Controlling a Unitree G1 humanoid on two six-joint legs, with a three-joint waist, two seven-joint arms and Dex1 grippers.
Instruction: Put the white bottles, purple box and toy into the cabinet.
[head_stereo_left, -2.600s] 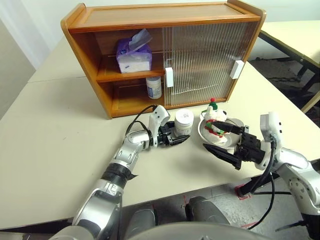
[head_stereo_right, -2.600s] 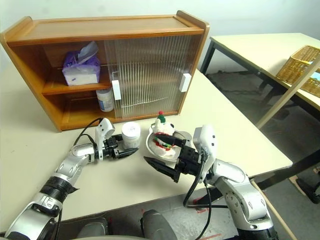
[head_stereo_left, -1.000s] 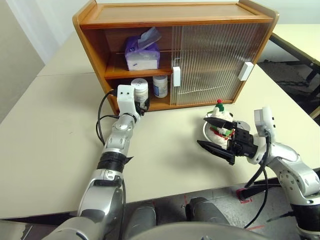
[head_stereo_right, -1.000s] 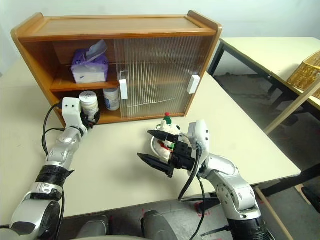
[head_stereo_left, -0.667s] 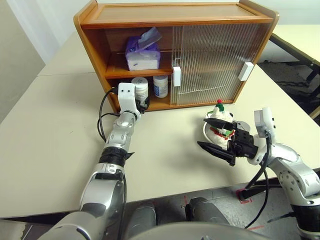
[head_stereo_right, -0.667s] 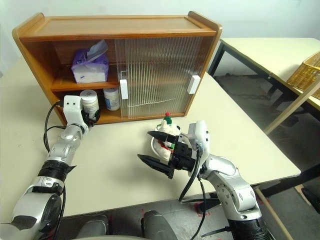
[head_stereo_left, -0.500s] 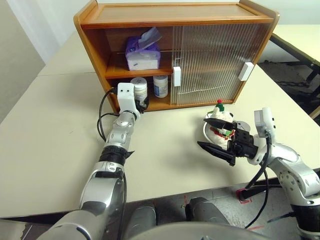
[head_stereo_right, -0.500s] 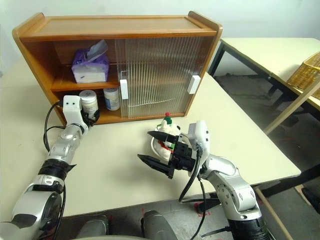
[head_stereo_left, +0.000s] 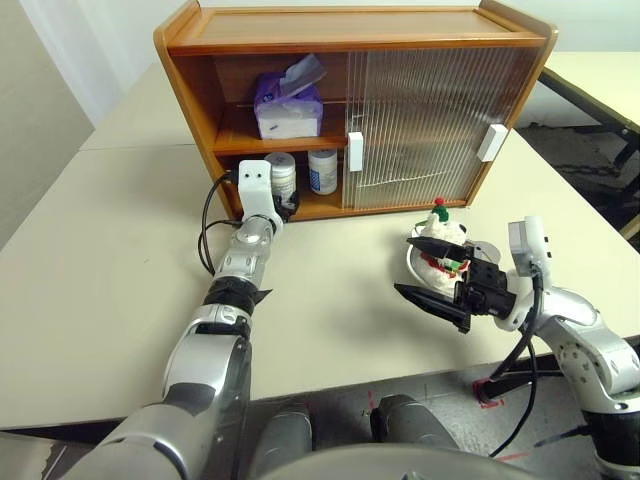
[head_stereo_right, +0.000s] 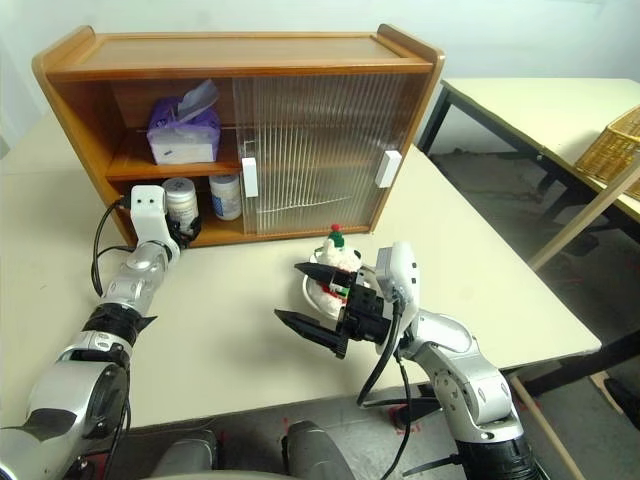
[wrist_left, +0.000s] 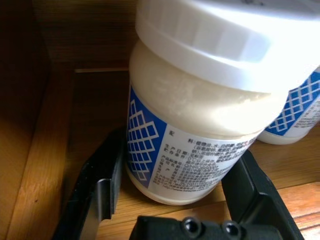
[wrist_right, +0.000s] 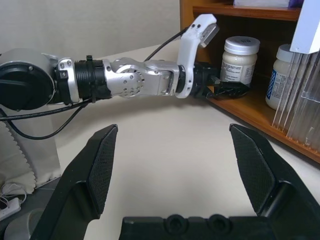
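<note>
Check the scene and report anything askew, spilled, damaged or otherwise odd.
Nothing stands out. The purple box sits on the cabinet's upper shelf. Both white bottles stand upright on the lower shelf, one between the left gripper's fingers. The toy sits upright in a metal bowl on the table.

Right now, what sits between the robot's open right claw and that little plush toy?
Nothing stands between them. In the left eye view the right gripper, fingers spread wide, reaches right beside the toy, which sits in a silver bowl; whether they touch, I cannot tell.
</note>
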